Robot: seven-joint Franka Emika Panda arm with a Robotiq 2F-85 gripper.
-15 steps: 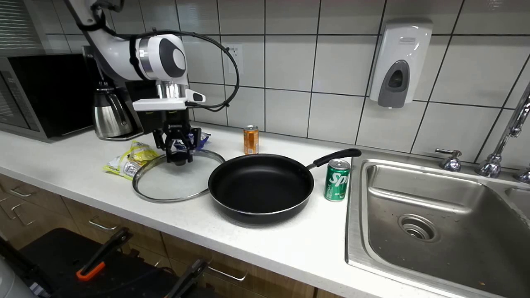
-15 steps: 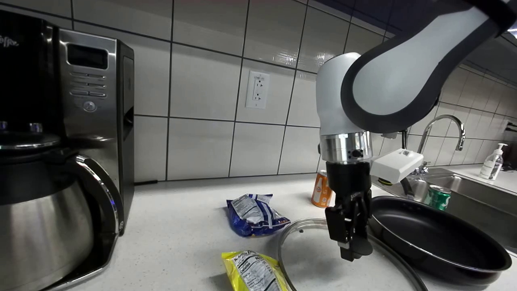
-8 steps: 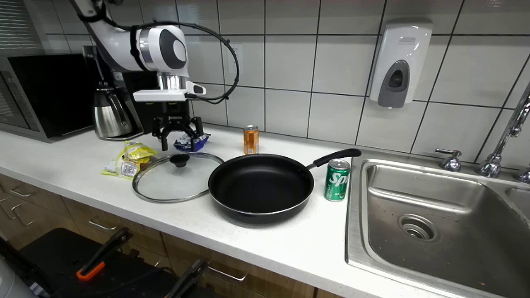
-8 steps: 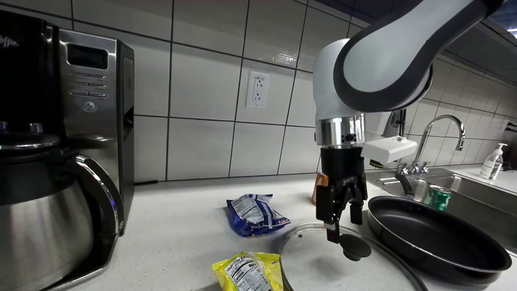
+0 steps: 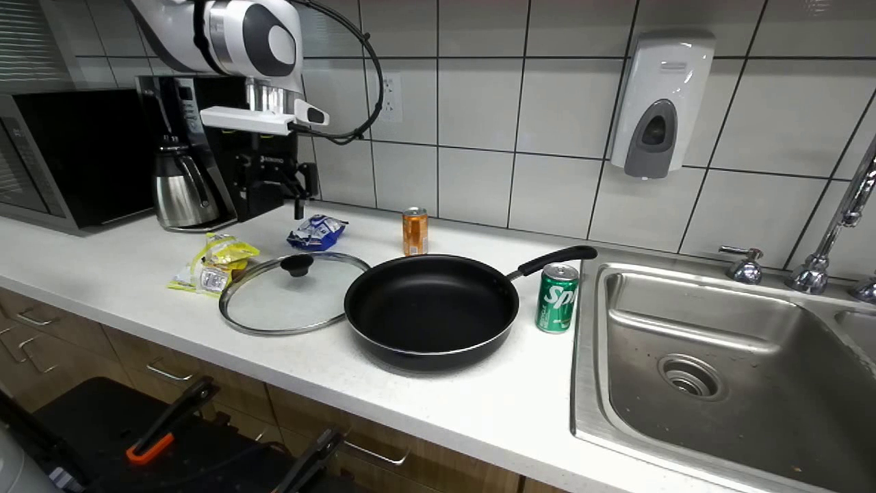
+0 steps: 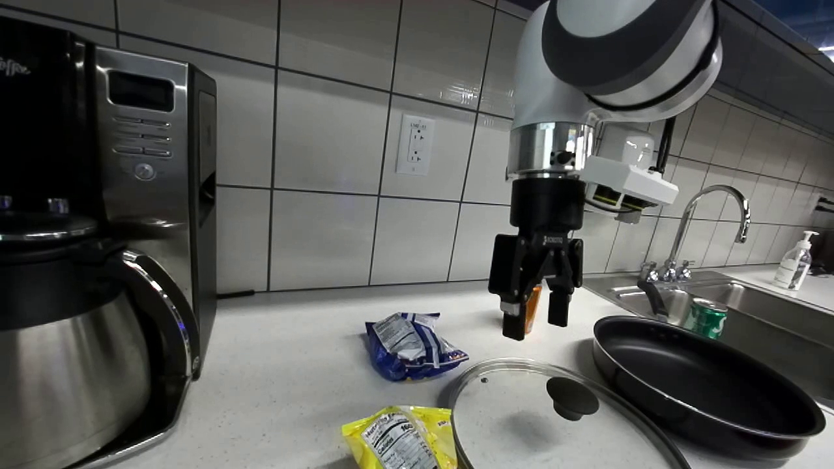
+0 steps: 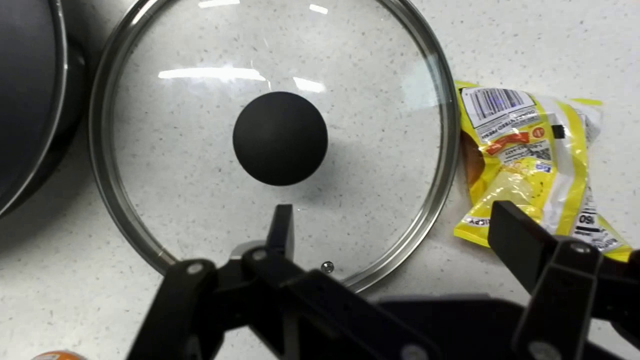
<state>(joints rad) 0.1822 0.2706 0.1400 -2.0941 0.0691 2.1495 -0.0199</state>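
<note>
Gripper point(image 7: 392, 220) spread wide, I held it higher than the glass lid point(image 7: 220, 135) (black knob point(image 7: 280, 139) upward), which lay on the counter point(image 7: 540, 45); my wrist view put a yellow bag point(image 7: 530, 165) at the lid's three o'clock, the pan point(image 7: 25, 95) at nine.

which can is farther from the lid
The green can, beside the sink and across the pan from the lid; the orange can stands nearer, toward the wall.

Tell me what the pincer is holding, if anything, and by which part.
Nothing: the pincer stands open, clear of the glass lid and its black knob.
</note>
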